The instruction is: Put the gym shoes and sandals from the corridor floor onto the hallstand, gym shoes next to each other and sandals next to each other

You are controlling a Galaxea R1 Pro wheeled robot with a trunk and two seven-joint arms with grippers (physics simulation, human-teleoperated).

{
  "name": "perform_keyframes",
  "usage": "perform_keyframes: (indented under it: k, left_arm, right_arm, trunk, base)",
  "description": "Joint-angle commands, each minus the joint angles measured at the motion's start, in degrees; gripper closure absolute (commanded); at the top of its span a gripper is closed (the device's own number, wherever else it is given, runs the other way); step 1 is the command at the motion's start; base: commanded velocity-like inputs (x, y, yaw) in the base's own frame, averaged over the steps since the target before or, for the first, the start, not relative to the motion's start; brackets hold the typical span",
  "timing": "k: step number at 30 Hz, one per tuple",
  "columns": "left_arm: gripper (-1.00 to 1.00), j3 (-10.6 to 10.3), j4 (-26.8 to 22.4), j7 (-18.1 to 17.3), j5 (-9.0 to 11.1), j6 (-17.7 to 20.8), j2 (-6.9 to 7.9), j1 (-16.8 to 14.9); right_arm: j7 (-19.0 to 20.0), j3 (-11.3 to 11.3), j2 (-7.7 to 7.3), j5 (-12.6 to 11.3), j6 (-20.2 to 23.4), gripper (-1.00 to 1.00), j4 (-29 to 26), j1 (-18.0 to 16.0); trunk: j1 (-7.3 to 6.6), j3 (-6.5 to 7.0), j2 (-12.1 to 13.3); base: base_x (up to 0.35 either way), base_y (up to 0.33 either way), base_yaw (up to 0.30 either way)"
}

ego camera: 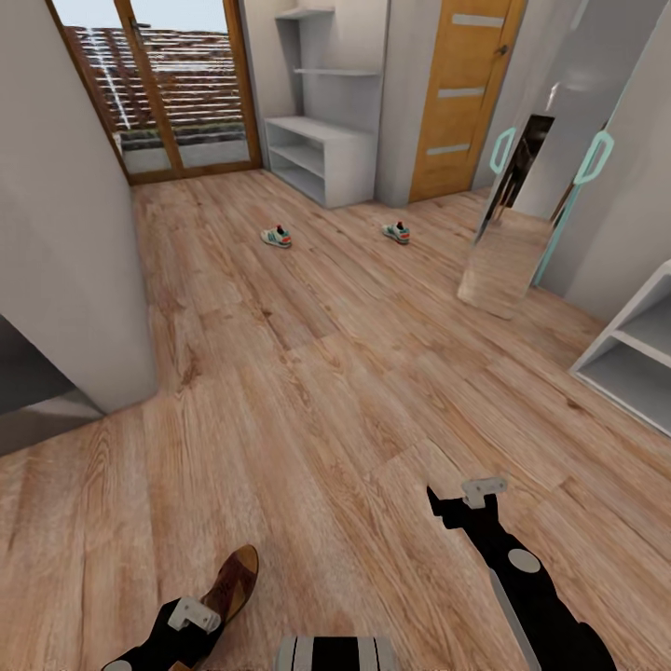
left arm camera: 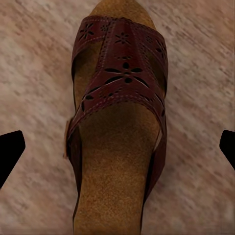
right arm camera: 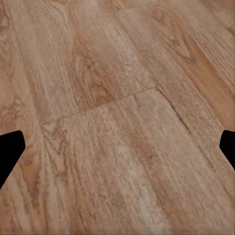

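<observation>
Arm pose: the left arm enters the head view at 7 o'clock, with the left gripper [ego camera: 191, 623] directly above the heel end of a brown leather sandal with a tan insole [ego camera: 230, 585]. In the left wrist view the sandal [left arm camera: 117, 122] lies between the two dark fingertips [left arm camera: 11, 149], which stand wide apart at the frame edges with floor showing on both sides of the sandal; no contact is visible. The right arm extends from 5 o'clock, its right gripper [ego camera: 457, 508] above bare light brown wood-grain plank floor [ego camera: 326, 373]. The right wrist view shows both fingertips [right arm camera: 10, 152] spread wide, nothing between them but floor [right arm camera: 117, 117].

Sandal appearance: a dark red-brown strap band with punched floral cut-outs and stitched edges crosses the forefoot, above a tan suede-like footbed.

Two white low-top sneakers with green stripes and red-orange heels lie on the floor, well apart: one [ego camera: 277, 237] at 11 o'clock, one [ego camera: 396, 232] at 1 o'clock. Beyond them, at 12 o'clock, stands the low light-grey open shoe rack [ego camera: 312, 154].
</observation>
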Motion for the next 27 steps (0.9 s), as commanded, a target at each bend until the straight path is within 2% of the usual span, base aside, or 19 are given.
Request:
perform_keyframes:
  k: [1, 11, 20, 27]
  left_arm:
    - [-1.00, 0.1, 0.0, -0.1, -0.6, -0.2, 0.01, 0.0]
    - [-1.00, 0.2, 0.0, -0.1, -3.3, -0.1, 0.00, 0.0]
    - [-1.00, 0.2, 0.2, -0.1, -4.0, 0.0, 0.27, 0.0]
    - [-1.00, 0.2, 0.2, -0.1, -4.1, 0.1, 0.34, 0.0]
  right_arm:
    - [0.1, 0.0, -0.03, 0.2, 0.3, -1.00, -0.1, 0.0]
    - [0.1, 0.0, -0.03, 0.2, 0.3, -1.00, -0.2, 0.0]
    - [0.1, 0.0, -0.03, 0.2, 0.3, -1.00, -0.4, 0.0]
    - [0.1, 0.1, -0.03, 0.2, 0.4, -1.00, -0.4, 0.0]
  trunk:
    - [-0.01, -0.12, 0.0]
    - [-0.01, -0.52, 0.0]
    - [-0.01, -0.58, 0.0]
    - [0.17, -2.53, -0.1]
  base:
    - [0.000, 0.000, 0.000]
    - [0.000, 0.000, 0.000]
    - [0.000, 0.000, 0.000]
    - [0.000, 0.000, 0.000]
